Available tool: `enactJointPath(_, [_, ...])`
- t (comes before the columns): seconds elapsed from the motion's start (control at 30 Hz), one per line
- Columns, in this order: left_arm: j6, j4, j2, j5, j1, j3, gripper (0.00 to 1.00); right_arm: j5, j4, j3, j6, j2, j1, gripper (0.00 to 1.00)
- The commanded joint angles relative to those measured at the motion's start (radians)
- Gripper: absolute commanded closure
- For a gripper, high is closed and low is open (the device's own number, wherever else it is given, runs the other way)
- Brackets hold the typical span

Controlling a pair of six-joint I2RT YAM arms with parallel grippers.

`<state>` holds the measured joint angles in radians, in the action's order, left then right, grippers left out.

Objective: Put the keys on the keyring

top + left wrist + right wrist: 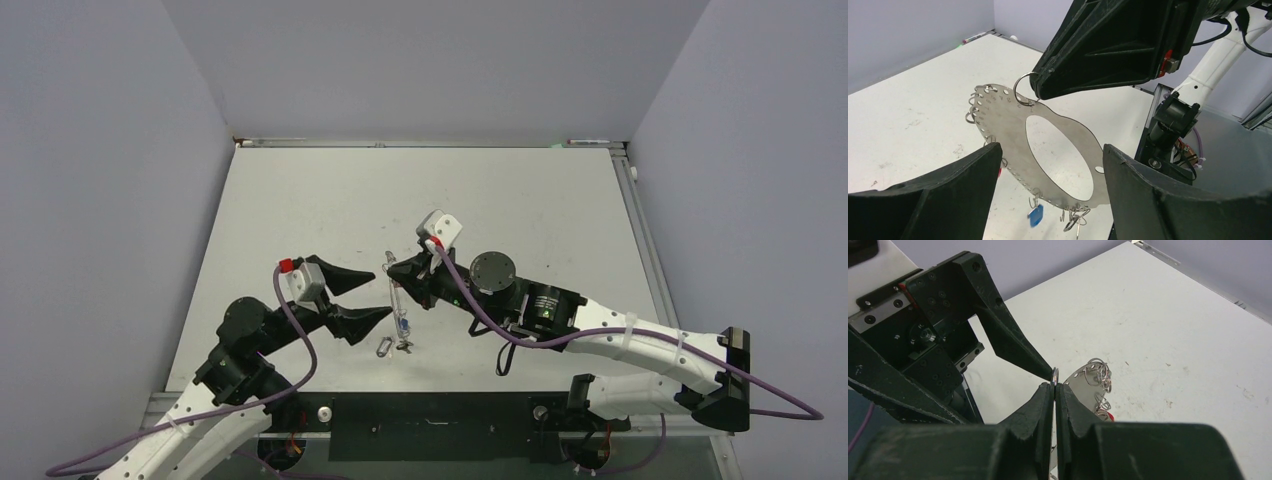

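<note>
The keyring (397, 305) is a flat silvery ring plate with small split rings along its rim. It is held upright on edge above the table. In the left wrist view (1008, 125) it shows a big oval hole, a blue tag (1035, 216) and a bit of red tag. My right gripper (393, 268) is shut on its top rim, also seen in the right wrist view (1055, 386). My left gripper (383, 296) is open, its fingers (948, 190) either side of the ring's lower part without touching. The keys (384, 347), a small silvery oval loop, lie on the table beside the ring's lower end.
The white table (520, 200) has grey walls on three sides and a metal rail (640, 230) along its right edge. The right arm's base and cables (1173, 130) stand behind the keyring in the left wrist view.
</note>
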<state>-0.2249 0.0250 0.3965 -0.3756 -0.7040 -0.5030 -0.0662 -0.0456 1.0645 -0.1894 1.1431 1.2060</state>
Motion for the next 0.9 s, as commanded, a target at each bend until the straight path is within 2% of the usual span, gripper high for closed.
enactJointPath(0.0, [0.014, 0.032, 0.007, -0.004, 0.000, 0.002, 0.29, -0.034, 0.117, 0.029, -0.017, 0.012, 0.015, 0.95])
enactJointPath(0.1, [0.015, 0.051, -0.021, -0.019, 0.001, 0.016, 0.29, -0.067, 0.126, 0.027, -0.021, 0.025, 0.025, 0.95])
enactJointPath(0.3, [-0.008, 0.083, -0.039, -0.019, 0.002, 0.034, 0.30, -0.254, 0.138, 0.023, -0.092, 0.041, 0.043, 0.95])
enactJointPath(0.57, [0.009, 0.099, -0.005, 0.025, 0.003, 0.026, 0.23, -0.569, 0.063, 0.112, -0.071, 0.138, 0.159, 0.95])
enactJointPath(0.63, [0.011, 0.106, 0.009, 0.026, 0.003, 0.024, 0.23, -0.593, 0.064, 0.123, -0.067, 0.152, 0.179, 0.95])
enactJointPath(0.87, [0.053, 0.073, 0.017, 0.055, 0.005, 0.015, 0.42, -0.585, 0.067, 0.138, -0.064, 0.142, 0.194, 0.95])
